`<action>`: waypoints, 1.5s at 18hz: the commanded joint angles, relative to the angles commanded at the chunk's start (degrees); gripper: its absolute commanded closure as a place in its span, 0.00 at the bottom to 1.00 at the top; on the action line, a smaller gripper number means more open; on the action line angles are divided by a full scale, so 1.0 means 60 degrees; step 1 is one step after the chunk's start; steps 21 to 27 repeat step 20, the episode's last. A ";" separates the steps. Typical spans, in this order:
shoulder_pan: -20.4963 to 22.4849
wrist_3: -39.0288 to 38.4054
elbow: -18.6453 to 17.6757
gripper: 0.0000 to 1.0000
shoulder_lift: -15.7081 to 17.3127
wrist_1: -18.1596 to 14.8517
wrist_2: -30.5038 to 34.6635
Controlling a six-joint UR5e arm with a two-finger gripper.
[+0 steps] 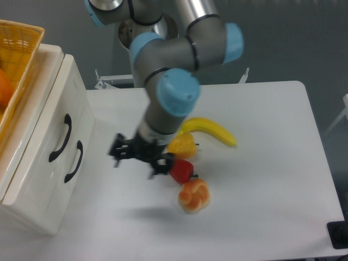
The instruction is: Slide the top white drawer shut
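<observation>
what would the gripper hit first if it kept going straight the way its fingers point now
The gripper points mostly down toward the table. Going straight on, it would probably first meet the table top, though one view leaves its height unclear.

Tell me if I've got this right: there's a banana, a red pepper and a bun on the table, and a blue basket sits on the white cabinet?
Almost. The basket on the white cabinet is yellow, not blue, as the camera view shows. The banana, red pepper and bun are on the table as you said.
</observation>
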 joint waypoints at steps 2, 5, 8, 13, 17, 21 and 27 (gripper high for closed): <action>0.0601 0.2049 0.0000 0.00 -0.0044 0.0146 0.0468; 0.1714 0.4542 -0.0015 0.00 -0.0190 0.0365 0.0910; 0.2637 0.6040 0.0015 0.00 -0.0468 0.0702 0.0910; 0.3664 0.7681 0.0322 0.00 -0.1113 0.0850 0.0925; 0.3797 0.8476 0.0322 0.00 -0.1260 0.0850 0.1639; 0.3812 0.8476 0.0308 0.00 -0.1318 0.0879 0.1965; 0.3812 0.8476 0.0308 0.00 -0.1318 0.0879 0.1965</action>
